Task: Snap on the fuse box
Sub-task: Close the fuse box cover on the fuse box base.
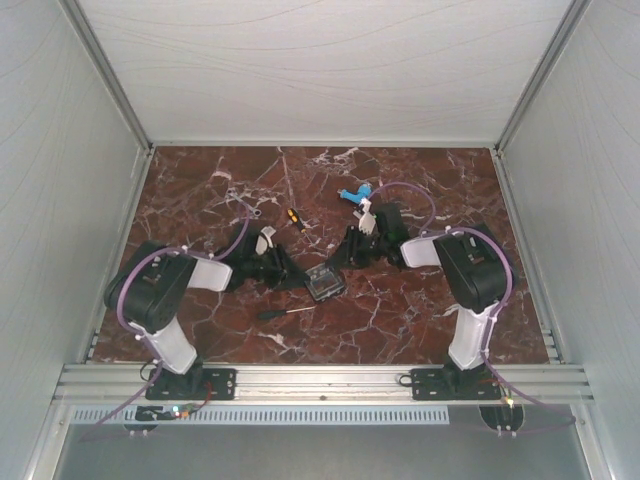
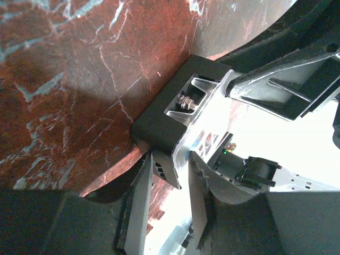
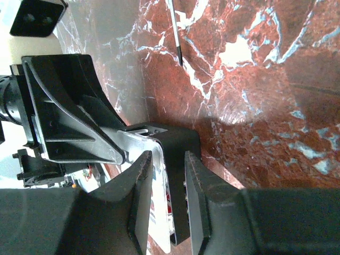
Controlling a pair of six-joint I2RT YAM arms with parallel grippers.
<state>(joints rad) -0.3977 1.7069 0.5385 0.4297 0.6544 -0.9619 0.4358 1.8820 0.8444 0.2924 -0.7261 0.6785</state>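
The fuse box, a small black box with a clear cover lying on it, is in the middle of the marble table. My left gripper reaches it from the left and my right gripper from the upper right. In the left wrist view a corner of the fuse box sits between the fingers of the left gripper, one finger on the black side and one on the cover. In the right wrist view the right gripper clamps the fuse box, cover against one pad and black base against the other.
A thin black-handled screwdriver lies just in front of the box. A small yellow-and-black screwdriver and a light-blue plastic piece lie further back. A metal part is at the back left. White walls enclose the table.
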